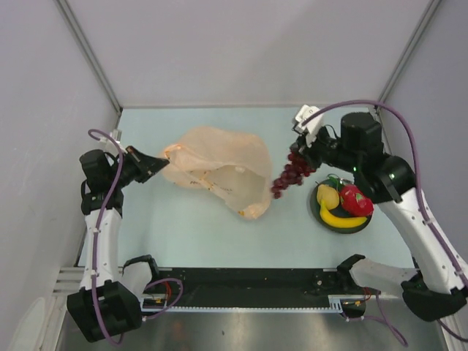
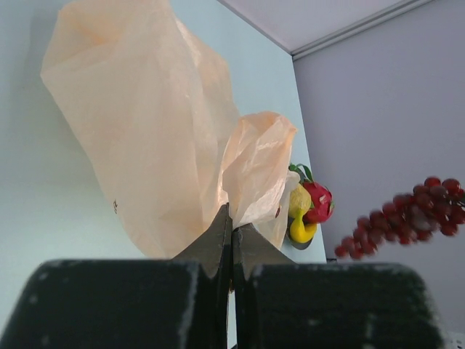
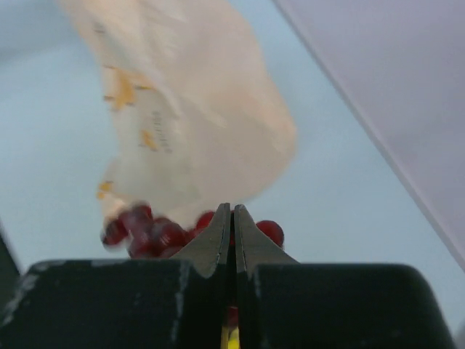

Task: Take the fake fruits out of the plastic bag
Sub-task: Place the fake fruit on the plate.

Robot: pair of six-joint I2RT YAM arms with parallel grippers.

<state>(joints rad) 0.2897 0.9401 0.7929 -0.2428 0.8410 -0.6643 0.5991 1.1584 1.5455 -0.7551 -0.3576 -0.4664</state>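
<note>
The peach-orange plastic bag [image 1: 212, 172] lies crumpled in the middle of the table, its mouth toward the front. My left gripper [image 1: 162, 162] is shut on the bag's left edge; in the left wrist view the bag [image 2: 145, 123] rises just past the closed tips [image 2: 232, 219]. My right gripper [image 1: 298, 150] is shut on the stem of a bunch of red grapes [image 1: 291, 174], which hangs in the air just right of the bag. The right wrist view shows the grapes [image 3: 152, 233] blurred under the closed tips [image 3: 232, 211], with the bag [image 3: 189, 116] beyond.
A dark round plate [image 1: 358, 228] stands at the right and holds a yellow banana [image 1: 342, 218], a red fruit [image 1: 355, 199] and a yellow fruit [image 1: 328, 196]. Grey walls close in the table at the back and on both sides.
</note>
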